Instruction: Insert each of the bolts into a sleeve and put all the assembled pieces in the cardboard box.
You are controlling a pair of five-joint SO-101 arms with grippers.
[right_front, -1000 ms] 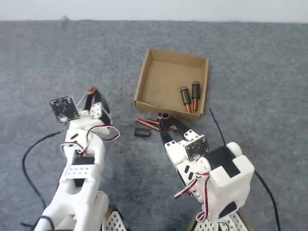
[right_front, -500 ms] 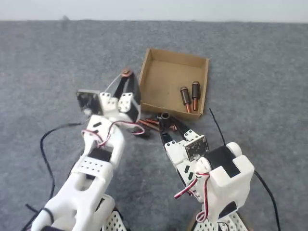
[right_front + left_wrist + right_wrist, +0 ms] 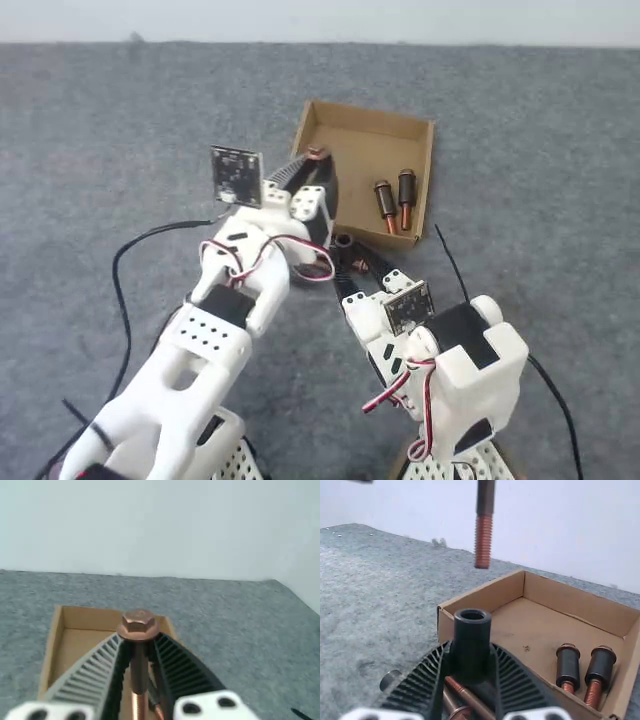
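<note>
By the cardboard box (image 3: 355,170), left end effector (image 3: 138,647) pinches a bolt (image 3: 137,624) (right end effector (image 3: 471,655) grips a sleeve (image 3: 471,632)).

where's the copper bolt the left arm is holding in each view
high view: the copper-coloured hex-head bolt stands upright in the left gripper, by the left wall of the open brown cardboard box.
left wrist view: its head sits between the gripper's fingers, box behind.
right wrist view: its threaded end hangs in the air above the box's wall.
shared landmark: the box.
</note>
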